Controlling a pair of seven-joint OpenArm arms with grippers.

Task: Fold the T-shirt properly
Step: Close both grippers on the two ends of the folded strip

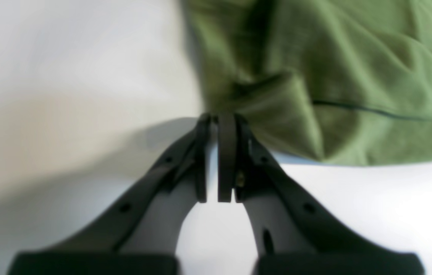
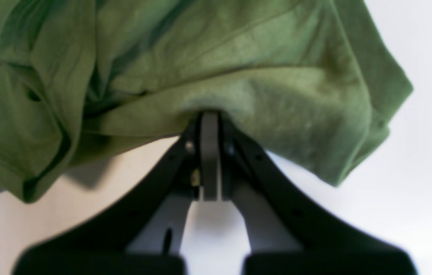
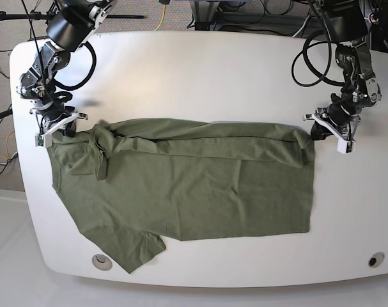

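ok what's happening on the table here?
Two arms are partway through folding an olive-green T-shirt on the white table. The left claw is shut on the cloth at the sleeve end of the far edge; the right claw is shut on the far edge at the hem end. The far edge is already doubled over toward the near side in a narrow band. The rest lies flat, the near sleeve spread out near the table's front edge.
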